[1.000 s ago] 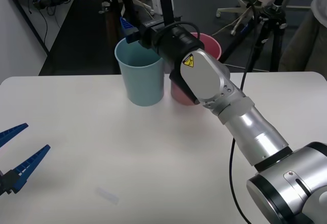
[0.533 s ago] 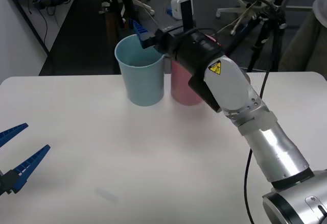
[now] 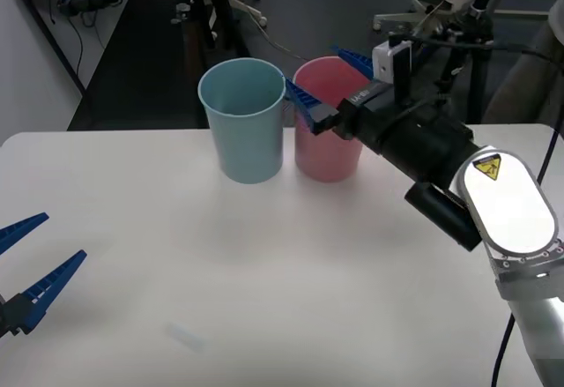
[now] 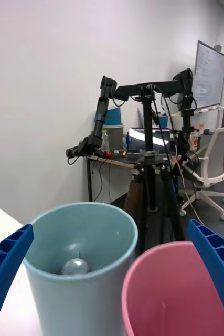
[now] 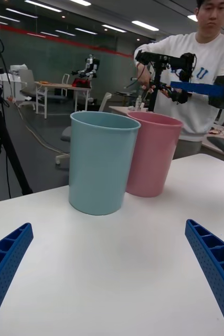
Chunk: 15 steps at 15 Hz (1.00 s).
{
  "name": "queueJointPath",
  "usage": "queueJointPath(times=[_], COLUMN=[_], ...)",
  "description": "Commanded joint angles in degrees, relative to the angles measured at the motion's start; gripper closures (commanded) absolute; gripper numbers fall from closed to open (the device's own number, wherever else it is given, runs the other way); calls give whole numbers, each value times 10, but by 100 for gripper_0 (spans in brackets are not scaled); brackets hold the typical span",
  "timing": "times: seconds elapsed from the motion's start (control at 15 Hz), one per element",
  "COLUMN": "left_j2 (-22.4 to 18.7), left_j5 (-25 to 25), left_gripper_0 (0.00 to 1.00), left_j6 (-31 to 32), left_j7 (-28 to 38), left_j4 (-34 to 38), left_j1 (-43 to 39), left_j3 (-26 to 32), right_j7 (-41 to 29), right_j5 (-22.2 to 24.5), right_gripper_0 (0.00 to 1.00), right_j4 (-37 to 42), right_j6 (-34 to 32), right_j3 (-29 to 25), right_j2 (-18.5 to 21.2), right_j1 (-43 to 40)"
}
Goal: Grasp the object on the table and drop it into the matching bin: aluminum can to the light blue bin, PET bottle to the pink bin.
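Note:
The light blue bin and the pink bin stand side by side at the table's far edge. Inside the light blue bin lies the aluminum can, only its silver top showing. My right gripper hovers open over the near rim of the pink bin, with nothing between its fingers. At the front left my left gripper hovers open and empty well above the tabletop, facing both bins from a distance.
Behind the table's far edge stand a black tripod, office chairs and cluttered desks. The right arm's thick forearm stretches over the table's right side. White tabletop lies bare between the left gripper and the bins.
My right arm has drawn back to the right, from above the light blue bin to over the pink bin's near rim. The left gripper has not moved.

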<state>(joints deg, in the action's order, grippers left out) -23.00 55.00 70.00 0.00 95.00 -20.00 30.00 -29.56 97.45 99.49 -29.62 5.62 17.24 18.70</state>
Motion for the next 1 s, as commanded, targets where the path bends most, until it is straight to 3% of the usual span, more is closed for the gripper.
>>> queueJointPath(times=[0.07, 0.27, 0.47, 0.8, 1.0], left_j2=[0, 0, 0, 0, 0], left_j5=[0, 0, 0, 0, 0], left_gripper_0=[0, 0, 0, 0, 0], left_j6=[0, 0, 0, 0, 0], left_j7=[0, 0, 0, 0, 0], left_j4=[0, 0, 0, 0, 0], left_j1=[0, 0, 0, 0, 0], left_j3=[0, 0, 0, 0, 0], right_j7=[74, 166, 222, 241, 241], right_j5=[-87, -176, -227, -266, -286], right_gripper_0=[0, 0, 0, 0, 0], right_j4=[19, 19, 19, 19, 19], right_j6=[-49, -120, -200, -310, -326], right_j3=[-39, -96, -165, -283, -344], right_j2=[24, 43, 53, 62, 62], right_j1=[-48, -98, -156, -257, -311])
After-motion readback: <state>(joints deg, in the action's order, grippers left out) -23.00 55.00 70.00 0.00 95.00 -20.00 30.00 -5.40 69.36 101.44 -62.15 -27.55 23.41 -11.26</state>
